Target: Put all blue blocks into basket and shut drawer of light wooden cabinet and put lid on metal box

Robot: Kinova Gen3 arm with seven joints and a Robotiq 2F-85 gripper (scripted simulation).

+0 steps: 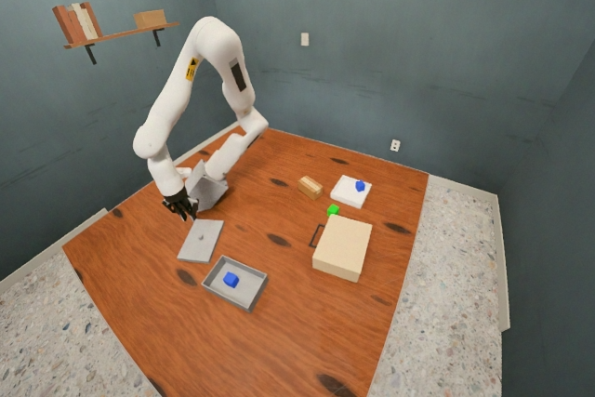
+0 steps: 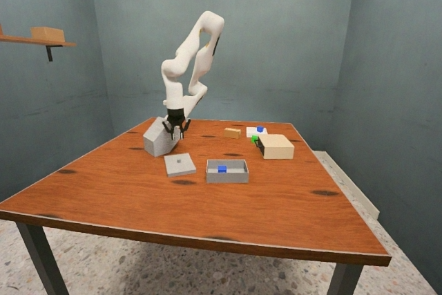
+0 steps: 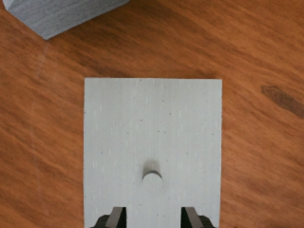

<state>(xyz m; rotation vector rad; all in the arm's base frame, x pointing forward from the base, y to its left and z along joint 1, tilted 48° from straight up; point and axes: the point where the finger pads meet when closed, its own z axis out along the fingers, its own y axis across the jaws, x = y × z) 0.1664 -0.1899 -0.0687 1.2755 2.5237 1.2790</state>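
My gripper point(image 1: 190, 215) point(image 2: 177, 137) point(image 3: 153, 218) is partly open and empty, above the grey lid point(image 1: 205, 229) point(image 2: 175, 168) point(image 3: 119, 128). The lid lies flat on the table, its knob point(image 1: 201, 237) point(image 2: 178, 160) point(image 3: 152, 179) up. The open metal box point(image 1: 257, 290) point(image 2: 227, 177) beside it holds a blue block point(image 1: 231, 279) point(image 2: 222, 168). Another blue block point(image 1: 360, 185) point(image 2: 260, 128) is at the shallow white container point(image 1: 343, 191) point(image 2: 251, 132), apparently the basket; its seating is unclear. The light wooden cabinet point(image 1: 343, 244) point(image 2: 278, 145) has its drawer apparently shut, handle point(image 1: 312, 242) facing left. Its inside is hidden.
A green block point(image 1: 332, 210) point(image 2: 254, 139) lies between cabinet and white container. A small brown carton point(image 1: 310, 187) point(image 2: 232, 132) lies left of the container. A grey angular block point(image 1: 208, 192) point(image 2: 157, 141) point(image 3: 62, 16) stands by the arm's lower part, close behind the lid.
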